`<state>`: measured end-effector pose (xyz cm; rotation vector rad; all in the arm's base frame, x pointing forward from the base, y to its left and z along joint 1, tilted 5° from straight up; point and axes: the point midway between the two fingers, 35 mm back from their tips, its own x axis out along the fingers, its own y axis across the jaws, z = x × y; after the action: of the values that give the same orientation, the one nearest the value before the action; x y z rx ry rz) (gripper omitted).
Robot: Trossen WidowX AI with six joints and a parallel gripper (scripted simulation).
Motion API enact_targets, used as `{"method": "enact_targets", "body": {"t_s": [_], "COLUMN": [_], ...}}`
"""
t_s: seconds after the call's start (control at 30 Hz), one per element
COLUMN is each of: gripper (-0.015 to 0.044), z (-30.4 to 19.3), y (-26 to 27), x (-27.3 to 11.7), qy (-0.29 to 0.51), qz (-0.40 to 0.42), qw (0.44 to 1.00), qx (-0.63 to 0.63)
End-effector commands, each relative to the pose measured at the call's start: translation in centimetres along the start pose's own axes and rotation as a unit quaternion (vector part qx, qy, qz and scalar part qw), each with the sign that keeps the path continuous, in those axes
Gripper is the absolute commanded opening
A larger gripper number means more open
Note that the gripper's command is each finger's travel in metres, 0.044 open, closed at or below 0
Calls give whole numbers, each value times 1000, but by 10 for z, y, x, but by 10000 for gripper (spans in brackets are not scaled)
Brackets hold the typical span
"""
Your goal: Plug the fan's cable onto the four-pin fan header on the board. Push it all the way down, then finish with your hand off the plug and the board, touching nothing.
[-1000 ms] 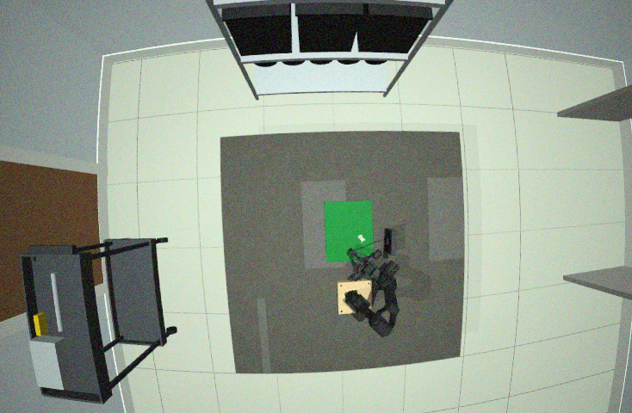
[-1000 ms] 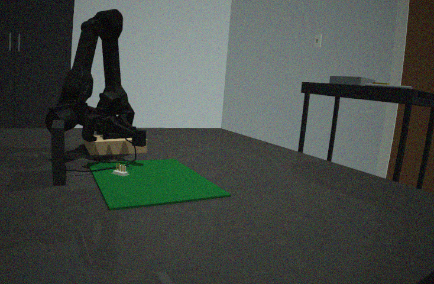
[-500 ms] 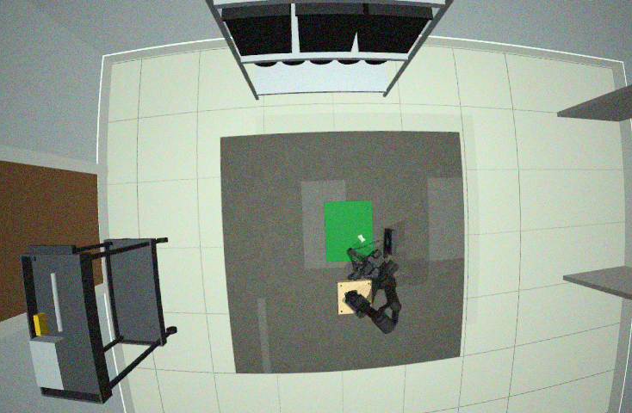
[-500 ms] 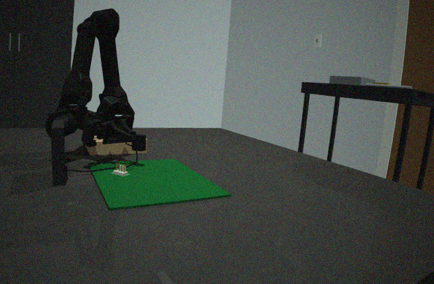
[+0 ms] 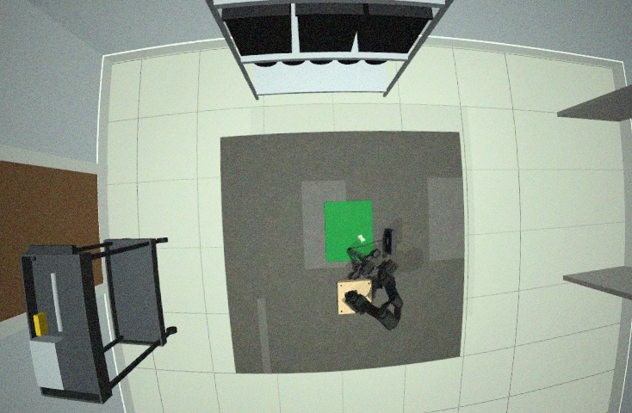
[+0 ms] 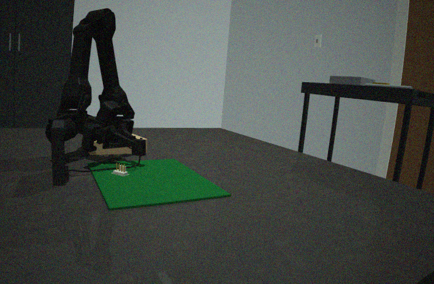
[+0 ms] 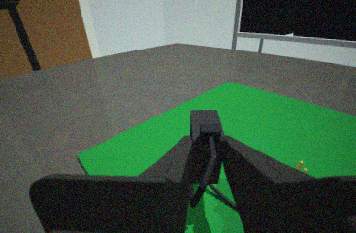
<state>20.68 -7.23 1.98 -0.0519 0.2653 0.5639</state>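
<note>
1. We see the plug (image 6: 139, 147) (image 7: 205, 123) as a small, dark, matt block with squared edges, held above the green board near its edge and apart from the header.
2. Our end effector (image 5: 350, 252) (image 6: 137, 146) (image 7: 206, 142) is clamped on the plug; in the wrist view its two dark, tapering fingers converge on the block from either side.
3. From the plug we follow a thin black cable (image 6: 139, 161) (image 7: 221, 198), smooth and round; in the exterior view it drops from the block and curves away in low loops.
4. The header (image 5: 361, 237) (image 6: 120, 173) has a pale, low base with slim, upright, gold-coloured pins, and they stand bare. Only the tips of some pins show in the wrist view.
5. Beneath it lies the board (image 5: 348, 218) (image 6: 167, 187) (image 7: 229, 104), a thin, flat, bright green rectangle with an even surface and straight edges.
6. Just beside the board we find a dark upright block (image 5: 387, 241) (image 6: 60, 162), narrow and straight-sided; the cable runs towards it.
7. Our black arm (image 5: 388, 318) (image 6: 101, 23), all chunky, angular links, folds high over a pale, wood-coloured base plate (image 5: 343, 307) (image 6: 142, 147).
8. All this stands on the worktop (image 5: 268, 204) (image 6: 258, 217) (image 7: 113, 92), grey-brown, with a few paler patches seen from above.
</note>
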Motion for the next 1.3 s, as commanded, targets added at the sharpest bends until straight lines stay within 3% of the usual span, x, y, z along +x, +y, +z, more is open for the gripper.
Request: {"method": "enact_targets", "body": {"t_s": [0.0,1.27], "gripper": [0,0], "z": [-4,-28], "y": [0,1], "x": [1,5], "qy": [2,0], "qz": [0,0], "qw": [1000,1000], "qx": [-3,1]}}
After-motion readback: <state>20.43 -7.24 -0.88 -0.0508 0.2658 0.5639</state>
